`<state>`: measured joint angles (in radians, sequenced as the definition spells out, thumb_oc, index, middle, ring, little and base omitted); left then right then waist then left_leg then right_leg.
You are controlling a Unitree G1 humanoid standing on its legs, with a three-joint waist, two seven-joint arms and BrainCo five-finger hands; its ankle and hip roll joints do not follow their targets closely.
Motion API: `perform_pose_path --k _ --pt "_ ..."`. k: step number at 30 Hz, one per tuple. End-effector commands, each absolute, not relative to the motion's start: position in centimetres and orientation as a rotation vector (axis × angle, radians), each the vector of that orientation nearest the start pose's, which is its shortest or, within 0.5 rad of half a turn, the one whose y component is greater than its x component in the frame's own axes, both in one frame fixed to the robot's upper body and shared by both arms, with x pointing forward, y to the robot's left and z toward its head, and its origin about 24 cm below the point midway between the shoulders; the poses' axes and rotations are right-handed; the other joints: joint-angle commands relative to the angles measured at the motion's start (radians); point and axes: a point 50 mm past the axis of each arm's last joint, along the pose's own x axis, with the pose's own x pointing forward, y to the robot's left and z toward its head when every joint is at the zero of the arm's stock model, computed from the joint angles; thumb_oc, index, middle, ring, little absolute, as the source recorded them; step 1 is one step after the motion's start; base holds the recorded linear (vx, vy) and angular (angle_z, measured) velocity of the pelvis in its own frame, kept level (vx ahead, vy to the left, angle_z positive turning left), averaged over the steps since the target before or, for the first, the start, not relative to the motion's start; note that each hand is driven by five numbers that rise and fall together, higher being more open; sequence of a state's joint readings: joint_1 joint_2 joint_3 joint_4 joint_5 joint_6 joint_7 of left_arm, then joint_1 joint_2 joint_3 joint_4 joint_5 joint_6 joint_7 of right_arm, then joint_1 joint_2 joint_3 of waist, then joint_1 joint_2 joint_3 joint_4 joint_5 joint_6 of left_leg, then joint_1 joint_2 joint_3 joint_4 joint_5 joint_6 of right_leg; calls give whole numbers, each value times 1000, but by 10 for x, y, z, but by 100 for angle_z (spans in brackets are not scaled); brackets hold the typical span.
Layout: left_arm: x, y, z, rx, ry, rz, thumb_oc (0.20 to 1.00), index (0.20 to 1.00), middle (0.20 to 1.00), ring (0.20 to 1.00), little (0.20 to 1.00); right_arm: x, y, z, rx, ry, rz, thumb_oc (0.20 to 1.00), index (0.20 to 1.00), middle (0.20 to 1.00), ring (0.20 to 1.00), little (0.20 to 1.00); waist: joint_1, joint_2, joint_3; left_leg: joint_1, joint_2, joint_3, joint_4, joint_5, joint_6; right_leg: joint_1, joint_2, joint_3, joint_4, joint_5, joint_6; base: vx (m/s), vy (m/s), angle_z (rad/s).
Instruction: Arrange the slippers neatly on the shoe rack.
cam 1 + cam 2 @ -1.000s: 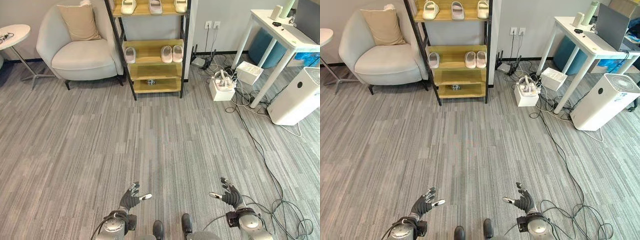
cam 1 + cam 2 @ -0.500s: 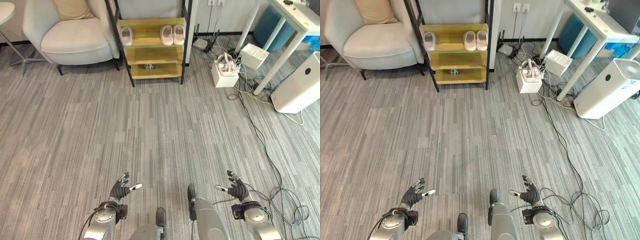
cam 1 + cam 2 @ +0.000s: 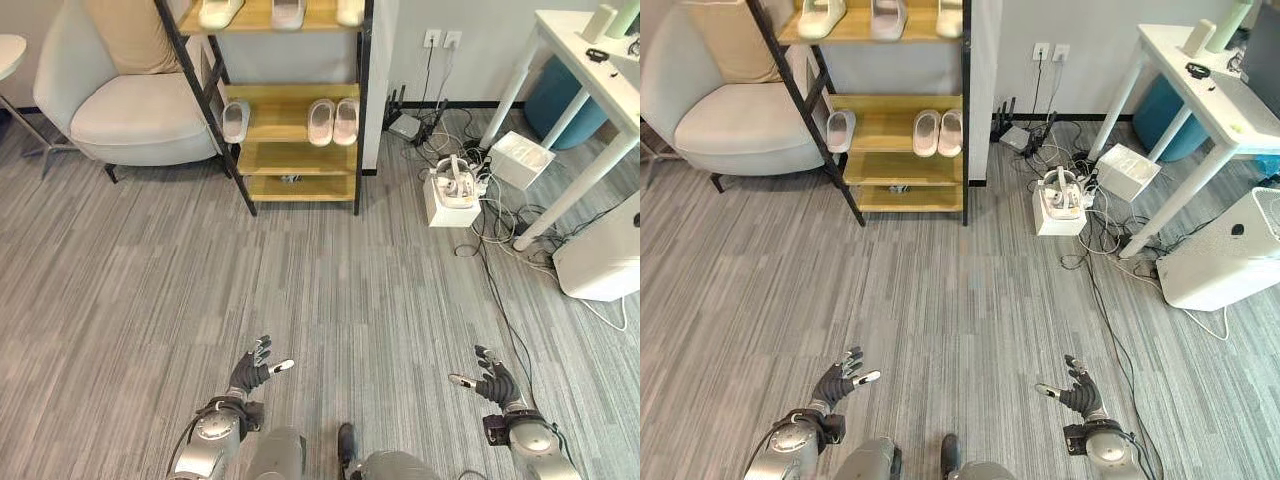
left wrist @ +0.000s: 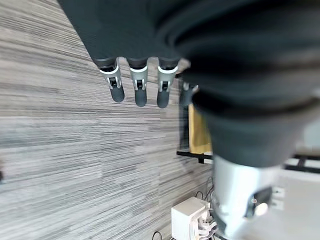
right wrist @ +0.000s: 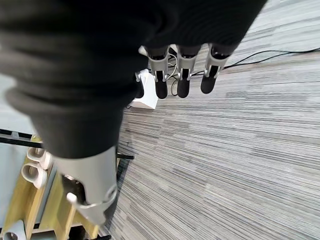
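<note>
Ahead of me a wooden shoe rack (image 3: 902,155) with black uprights is standing against the wall, carrying pale slippers (image 3: 938,132) as a pair on the middle shelf, a single slipper (image 3: 840,131) lying apart at that shelf's left end, and three more slippers (image 3: 886,14) sitting on the top shelf. A grey armchair (image 3: 730,110) is standing just left of the rack, while a white table (image 3: 1200,100), a white air purifier (image 3: 1225,262) and tangled cables (image 3: 1105,240) are occupying the floor to the right. I am holding my left hand (image 3: 836,383) and my right hand (image 3: 1077,394) at about waist height, well above the grey carpet (image 3: 940,300), fingers spread, carrying nothing.
</note>
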<state>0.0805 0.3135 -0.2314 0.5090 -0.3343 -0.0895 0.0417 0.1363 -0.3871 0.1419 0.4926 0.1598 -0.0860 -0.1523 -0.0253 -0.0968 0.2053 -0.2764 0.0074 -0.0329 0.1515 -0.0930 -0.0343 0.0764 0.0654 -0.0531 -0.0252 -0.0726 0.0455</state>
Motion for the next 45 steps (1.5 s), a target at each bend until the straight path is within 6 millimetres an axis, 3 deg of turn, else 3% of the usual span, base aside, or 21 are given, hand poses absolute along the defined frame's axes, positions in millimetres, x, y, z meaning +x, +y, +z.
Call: perform_pose_path --k 1,5,9,11,14,16,18,20,21,25,28,29,31,35,36,39,40,41,43,44,45 --pt "210 197 -62 43 444 6 1000 1000 1000 1000 1000 188 -260 -54 -315 457 -200 1000 1000 1000 1000 1000 31 53 39 46 71 24 -197 166 -42 21 -82 37 79 -106 4 498 151 19" --pt "205 199 -63 50 451 2 1000 1000 1000 1000 1000 182 -254 -59 -312 481 -165 1000 1000 1000 1000 1000 30 54 3 76 74 46 -203 206 -46 73 -106 57 77 -119 31 458 223 -29" --pt "203 199 -62 61 451 -18 1000 1000 1000 1000 1000 181 -243 -63 -285 494 -126 1000 1000 1000 1000 1000 28 20 -23 95 35 78 -141 159 -10 64 -163 108 144 -69 76 373 249 -41" --pt "204 202 -61 65 449 -19 1000 1000 1000 1000 1000 181 -237 -66 -271 502 -110 1000 1000 1000 1000 1000 29 8 -21 106 17 82 -122 127 13 21 -172 126 255 -21 95 207 169 -47" --pt "208 205 -57 81 437 -7 1000 1000 1000 1000 1000 184 -229 -68 -262 509 -86 1000 1000 1000 1000 1000 21 8 6 149 3 95 -115 81 52 -88 -181 122 464 126 136 177 171 34" --pt "208 207 -57 84 437 -2 1000 1000 1000 1000 1000 184 -223 -70 -253 512 -79 1000 1000 1000 1000 1000 21 23 18 190 9 103 -130 61 67 -145 -185 81 556 154 134 183 129 45" --pt "208 207 -56 80 434 -2 1000 1000 1000 1000 1000 183 -223 -71 -250 514 -78 1000 1000 1000 1000 1000 15 31 22 222 10 98 -146 54 69 -182 -174 66 579 124 122 229 105 24" --pt "209 207 -55 73 427 -4 1000 1000 1000 1000 1000 185 -223 -70 -239 506 -79 1000 1000 1000 1000 1000 1 46 30 285 4 93 -167 27 63 -235 -155 2 446 27 99 469 80 26" --pt "209 207 -55 70 425 -4 1000 1000 1000 1000 1000 186 -224 -69 -240 502 -86 1000 1000 1000 1000 1000 -16 41 35 334 -11 82 -176 3 55 -280 -129 -17 290 22 95 364 -21 31" --pt "215 206 -52 68 403 -5 1000 1000 1000 1000 1000 185 -229 -67 -252 501 -99 1000 1000 1000 1000 1000 -50 33 34 403 -13 60 -178 -50 27 -273 -111 -20 57 65 106 315 -87 20" --pt "213 204 -54 61 409 -5 1000 1000 1000 1000 1000 178 -232 -70 -242 518 -107 1000 1000 1000 1000 1000 -54 33 15 425 -2 54 -132 -73 6 -236 -99 5 47 77 79 337 -143 44" --pt "215 199 -56 18 419 -3 1000 1000 1000 1000 1000 179 -238 -69 -243 514 -123 1000 1000 1000 1000 1000 -42 26 16 345 -5 36 126 4 -32 -165 -88 23 35 74 36 398 -195 75" --pt "217 196 -56 -2 415 -2 1000 1000 1000 1000 1000 181 -244 -66 -255 505 -133 1000 1000 1000 1000 1000 -32 15 22 244 3 40 290 40 -42 -104 -93 14 14 46 10 354 -121 22" --pt "212 194 -62 -2 446 1 1000 1000 1000 1000 1000 180 -251 -65 -264 509 -158 1000 1000 1000 1000 1000 -21 13 7 222 69 78 82 4 -32 -58 -120 4 29 -10 16 305 114 -6" --pt "211 192 -64 5 456 -3 1000 1000 1000 1000 1000 179 -255 -66 -263 515 -178 1000 1000 1000 1000 1000 -21 39 5 200 142 72 -104 122 -51 -36 -117 -8 47 -61 18 345 287 8" --pt "217 190 -60 13 434 4 1000 1000 1000 1000 1000 177 -256 -68 -279 533 -190 1000 1000 1000 1000 1000 -16 40 6 117 237 108 -226 199 -82 19 -162 -15 75 -117 37 403 489 44" --pt "217 190 -59 10 425 10 1000 1000 1000 1000 1000 178 -257 -68 -291 534 -183 1000 1000 1000 1000 1000 -9 42 0 112 270 79 -224 222 -98 38 -187 -1 80 -122 53 549 950 -6" --pt "218 190 -56 0 408 6 1000 1000 1000 1000 1000 179 -258 -66 -301 532 -177 1000 1000 1000 1000 1000 7 46 -15 122 295 23 -201 248 -122 54 -233 27 77 -110 79 635 1277 -33" --pt "224 183 -54 21 399 -43 1000 1000 1000 1000 1000 178 -251 -72 -282 557 -167 1000 1000 1000 1000 1000 -7 29 -58 165 216 47 -210 188 -111 16 -352 52 87 17 143 429 1055 -71" --pt "224 183 -54 22 399 -43 1000 1000 1000 1000 1000 179 -251 -73 -282 557 -167 1000 1000 1000 1000 1000 -6 27 -58 165 214 49 -210 187 -110 15 -354 54 86 17 144 77 384 -53" --pt "226 185 -51 39 390 -47 1000 1000 1000 1000 1000 179 -245 -76 -269 566 -156 1000 1000 1000 1000 1000 -8 15 -55 171 190 64 -212 173 -94 -8 -373 66 98 94 149 -2 111 -7"
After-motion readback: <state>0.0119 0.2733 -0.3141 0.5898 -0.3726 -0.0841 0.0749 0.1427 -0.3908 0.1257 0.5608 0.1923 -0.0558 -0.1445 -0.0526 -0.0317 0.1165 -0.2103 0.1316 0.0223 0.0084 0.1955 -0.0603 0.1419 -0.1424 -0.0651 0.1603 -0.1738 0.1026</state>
